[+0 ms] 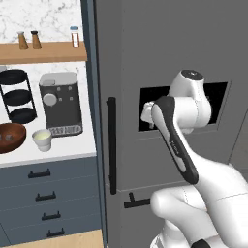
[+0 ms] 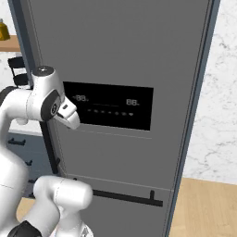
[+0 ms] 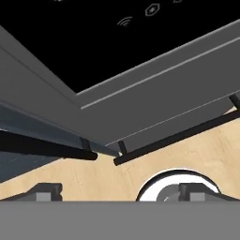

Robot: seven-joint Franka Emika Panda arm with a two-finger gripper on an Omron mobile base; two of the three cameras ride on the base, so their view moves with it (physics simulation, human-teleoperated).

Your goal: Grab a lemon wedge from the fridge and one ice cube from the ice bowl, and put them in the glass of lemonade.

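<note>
I see the tall dark grey fridge (image 1: 160, 58) closed, so the lemon wedge must be inside, hidden from me. Its long black vertical handle (image 1: 112, 145) stands at about 9 o'clock from the arm's hand. The gripper (image 3: 119, 192) has its two dark fingers spread wide and holds nothing; I judge it is ready to take that handle. On the white counter (image 1: 63, 145) at far 9 o'clock wait the round reddish-brown wooden ice bowl (image 1: 10, 137) and, just beside it, the small whitish glass of lemonade (image 1: 42, 140), near the grey coffee machine (image 1: 60, 103).
</note>
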